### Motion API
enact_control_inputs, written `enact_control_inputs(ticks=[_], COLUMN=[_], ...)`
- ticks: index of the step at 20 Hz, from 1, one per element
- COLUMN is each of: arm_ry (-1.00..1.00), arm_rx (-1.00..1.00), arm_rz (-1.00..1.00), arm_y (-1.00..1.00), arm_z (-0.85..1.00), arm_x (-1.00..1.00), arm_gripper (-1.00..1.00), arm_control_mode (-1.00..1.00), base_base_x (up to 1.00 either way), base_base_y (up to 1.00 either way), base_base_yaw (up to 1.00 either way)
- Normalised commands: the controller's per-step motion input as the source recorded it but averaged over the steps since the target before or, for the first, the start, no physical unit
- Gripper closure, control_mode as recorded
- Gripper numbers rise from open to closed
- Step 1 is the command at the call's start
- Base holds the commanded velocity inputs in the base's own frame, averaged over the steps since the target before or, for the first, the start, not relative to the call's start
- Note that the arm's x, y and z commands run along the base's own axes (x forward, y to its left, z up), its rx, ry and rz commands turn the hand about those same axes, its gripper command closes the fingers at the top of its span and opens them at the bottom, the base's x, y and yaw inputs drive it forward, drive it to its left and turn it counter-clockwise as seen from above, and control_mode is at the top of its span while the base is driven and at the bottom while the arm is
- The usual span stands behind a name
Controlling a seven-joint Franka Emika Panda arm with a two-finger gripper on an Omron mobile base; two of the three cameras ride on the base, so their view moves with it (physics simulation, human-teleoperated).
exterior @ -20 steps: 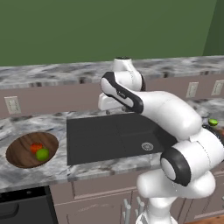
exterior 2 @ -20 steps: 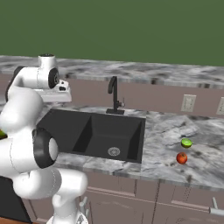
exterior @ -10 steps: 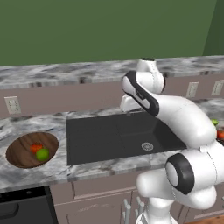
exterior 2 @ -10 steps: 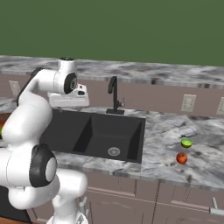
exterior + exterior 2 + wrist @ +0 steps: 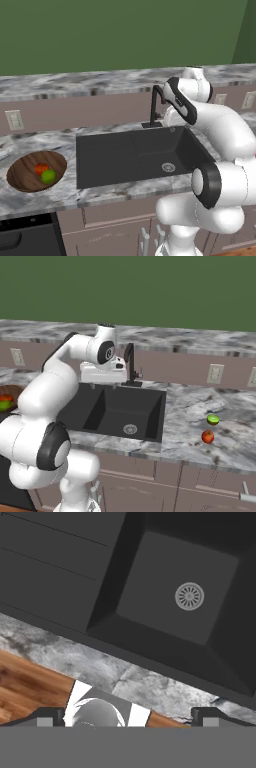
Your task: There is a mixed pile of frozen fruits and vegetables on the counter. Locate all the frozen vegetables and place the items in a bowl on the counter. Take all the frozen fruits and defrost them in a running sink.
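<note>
Two vegetables, a red-orange tomato-like lump [image 5: 41, 168] and a plain green ball [image 5: 48, 176], lie touching in the wooden bowl [image 5: 22, 172] at 9 o'clock of the left base view, on the marbled counter [image 5: 100, 191]. The sink [image 5: 135, 156] fills the centre, its long axis running 9 to 3 o'clock, with the drain [image 5: 168, 167] in the right-hand basin and the black faucet [image 5: 155, 102] at its 12 o'clock edge. Compared with half a second ago, the arm has swung further toward 3 o'clock, its hand now beside the faucet.

Right base view: the gripper [image 5: 102, 376] hangs over the sink's back-left rim, just left of the faucet [image 5: 131, 363]; it was further toward 9 o'clock before. At 4 o'clock on the counter, the flattish green piece [image 5: 213, 419] lies near the small red ball [image 5: 207, 436], pale top upward.

Hand view: the two fingertips [image 5: 48, 716] stand wide apart, holding nothing. The drain [image 5: 189, 596] sits at 1 o'clock.
</note>
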Motion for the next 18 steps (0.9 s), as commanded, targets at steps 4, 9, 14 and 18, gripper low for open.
enact_control_inputs(ticks=[4,9,14,18], arm_ry=[0.00,0.00,0.06,0.11], arm_rx=[-0.05,-0.03,-0.01,-0.01], arm_rz=[-0.03,-0.09,-0.18,-0.26], arm_y=[-0.90,-0.92,-0.90,-0.72], arm_z=[-0.08,-0.08,-0.01,0.00], arm_x=[-0.18,-0.16,-0.03,0.02], arm_gripper=[-1.00,-1.00,-1.00,-1.00], arm_control_mode=[-1.00,-1.00,-1.00,-1.00], base_base_x=[0.00,0.00,0.00,0.00], base_base_y=[0.00,0.00,0.00,0.00], base_base_yaw=[0.00,0.00,0.00,0.00])
